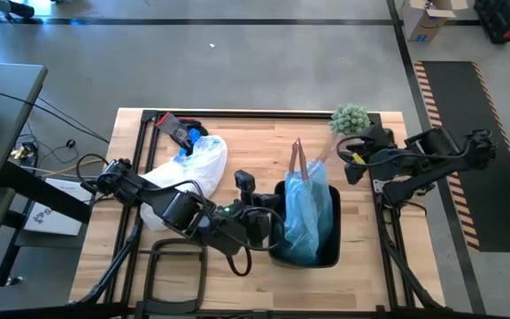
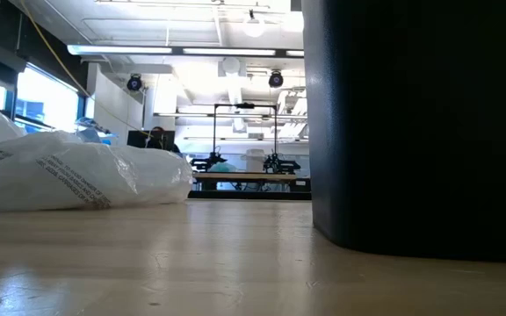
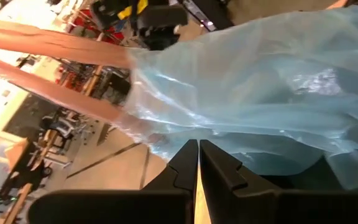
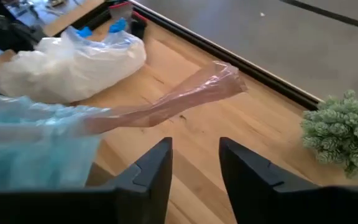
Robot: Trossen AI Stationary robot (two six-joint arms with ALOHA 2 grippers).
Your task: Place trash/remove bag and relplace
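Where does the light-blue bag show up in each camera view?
High view: the bag sits in the black bin, lower centre.
Low view: not visible; the bin's dark wall fills the right.
Left wrist view: across the upper right.
Right wrist view: left edge.
Shared landmark: its reddish tie.

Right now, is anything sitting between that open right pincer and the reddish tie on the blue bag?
Nothing visible. The right pincer is open, and only bare table lies between it and the tie of the bag.
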